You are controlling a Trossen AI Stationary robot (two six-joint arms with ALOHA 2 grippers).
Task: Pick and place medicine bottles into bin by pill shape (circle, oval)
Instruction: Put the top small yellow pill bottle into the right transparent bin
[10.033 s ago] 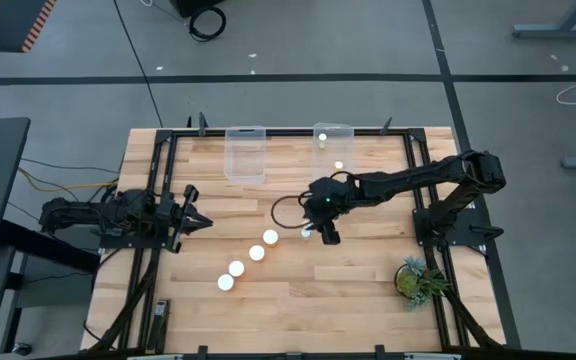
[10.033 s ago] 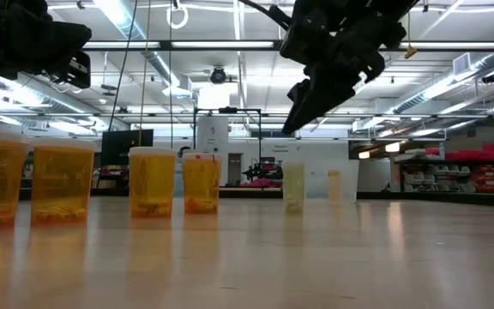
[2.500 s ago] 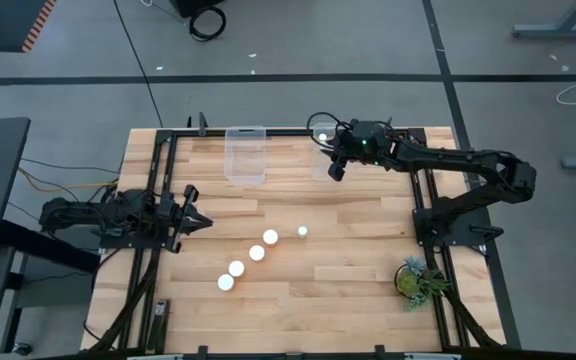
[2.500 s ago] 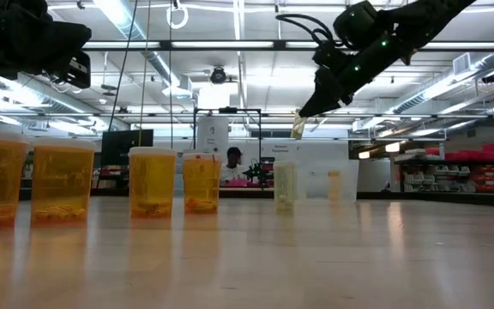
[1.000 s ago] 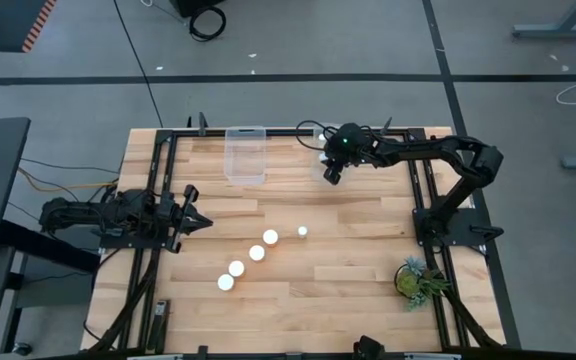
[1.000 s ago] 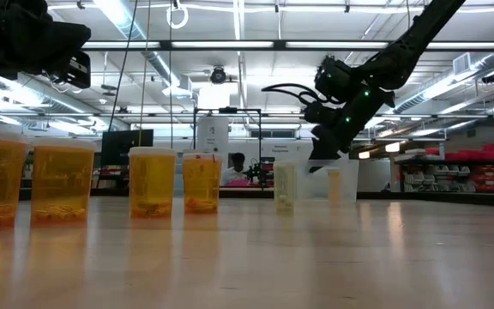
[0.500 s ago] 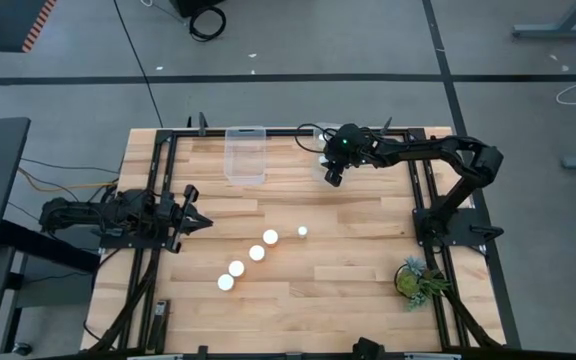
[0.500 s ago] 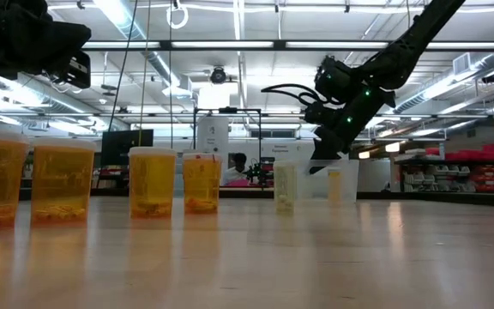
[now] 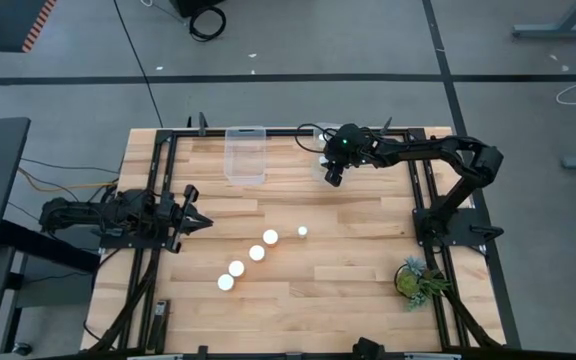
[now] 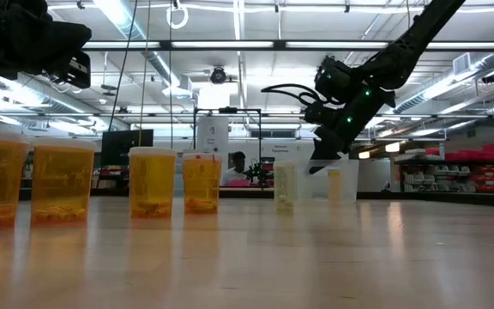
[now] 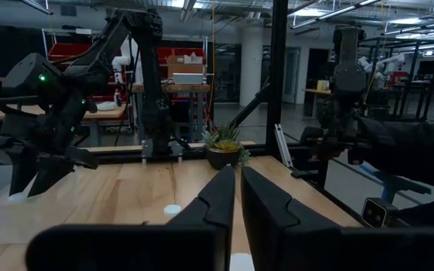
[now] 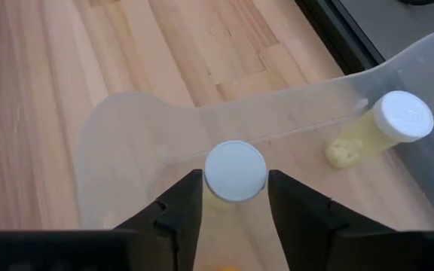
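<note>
My right gripper (image 12: 235, 197) is over the right clear bin (image 12: 119, 135) at the table's far side, opening around a medicine bottle with a white cap (image 12: 235, 171). Another bottle (image 12: 386, 124) stands upright in that bin. Several amber bottles with white caps (image 9: 257, 253) stand upright in a slanting row at mid-table, seen as a line (image 10: 153, 182) in the low view. My left gripper (image 9: 196, 218) waits shut at the table's left edge, its fingers (image 11: 224, 197) together. My right gripper has the bottle between its two fingers (image 12: 183, 207), which flank it just under the white cap (image 12: 235, 171). The cap hides whether they still touch it. The fingers slant down from the table's right side. The bottle sits cap up over the bin's inside; its base is hidden.
A second clear bin (image 9: 246, 153) stands left of the first at the far edge. A small potted plant (image 9: 413, 278) sits near the front right corner. A black frame (image 9: 168, 180) runs round the wooden tabletop. Bare wood lies between the bottle row and the bins.
</note>
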